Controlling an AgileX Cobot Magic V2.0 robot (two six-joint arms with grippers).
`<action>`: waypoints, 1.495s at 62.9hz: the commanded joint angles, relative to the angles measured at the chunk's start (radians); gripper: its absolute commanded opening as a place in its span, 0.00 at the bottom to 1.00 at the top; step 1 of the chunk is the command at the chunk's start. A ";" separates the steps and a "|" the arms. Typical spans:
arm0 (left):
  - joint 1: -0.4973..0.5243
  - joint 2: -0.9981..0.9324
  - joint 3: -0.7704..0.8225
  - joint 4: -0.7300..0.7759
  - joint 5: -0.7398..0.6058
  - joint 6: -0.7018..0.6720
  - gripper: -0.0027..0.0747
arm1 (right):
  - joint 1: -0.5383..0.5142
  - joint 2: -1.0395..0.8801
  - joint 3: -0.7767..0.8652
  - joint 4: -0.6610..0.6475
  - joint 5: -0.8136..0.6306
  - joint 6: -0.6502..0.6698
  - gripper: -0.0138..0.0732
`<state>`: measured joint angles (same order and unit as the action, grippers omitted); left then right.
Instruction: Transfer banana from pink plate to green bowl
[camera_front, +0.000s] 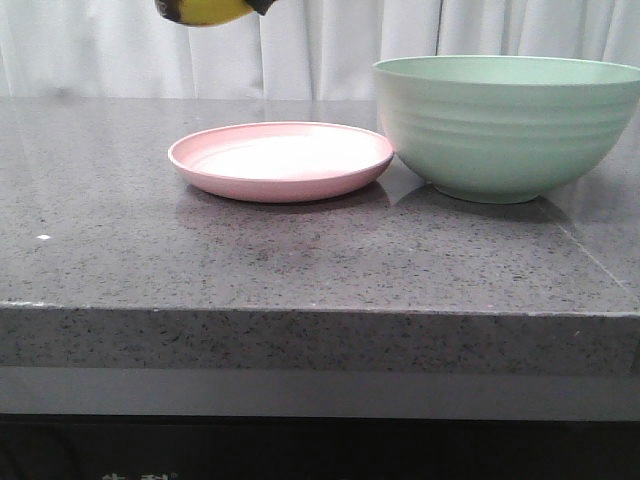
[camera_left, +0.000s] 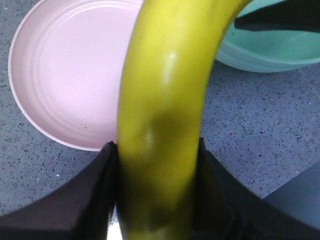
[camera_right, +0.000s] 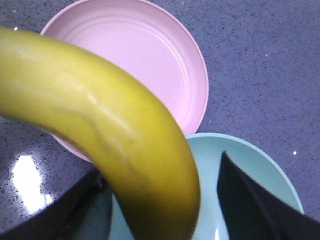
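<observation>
The yellow banana (camera_front: 205, 10) hangs high above the table, only its dark-tipped end showing at the top edge of the front view. My left gripper (camera_left: 157, 190) is shut on the banana (camera_left: 165, 100), both fingers pressed to its sides. My right gripper (camera_right: 160, 167) is open around the banana's (camera_right: 100, 115) other end, with a clear gap at one finger (camera_right: 245, 200). The pink plate (camera_front: 230, 185) is bare, also seen in the left wrist view (camera_left: 65, 75) and right wrist view (camera_right: 145, 55). The green bowl (camera_front: 500, 130) stands right of it, below the right gripper (camera_right: 250, 165).
Plate and bowl sit almost touching on a grey speckled stone counter (camera_front: 300, 270), whose front edge runs across the front view. A white curtain (camera_front: 330, 50) hangs behind. The bowl's rim (camera_left: 270, 50) shows in the left wrist view.
</observation>
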<state>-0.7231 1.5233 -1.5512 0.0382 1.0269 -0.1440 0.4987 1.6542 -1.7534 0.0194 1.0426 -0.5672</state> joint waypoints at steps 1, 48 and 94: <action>-0.010 -0.046 -0.028 0.002 -0.063 -0.003 0.04 | 0.001 -0.039 -0.035 -0.008 -0.044 -0.010 0.51; -0.010 -0.036 -0.028 0.118 -0.127 -0.003 0.62 | 0.001 -0.040 -0.035 -0.055 -0.053 -0.048 0.18; -0.010 -0.036 -0.028 0.205 -0.174 -0.009 0.83 | -0.035 -0.133 -0.048 -0.379 -0.019 -0.048 0.18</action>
<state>-0.7249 1.5252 -1.5512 0.2266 0.9142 -0.1424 0.4885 1.5954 -1.7628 -0.3095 1.0826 -0.6219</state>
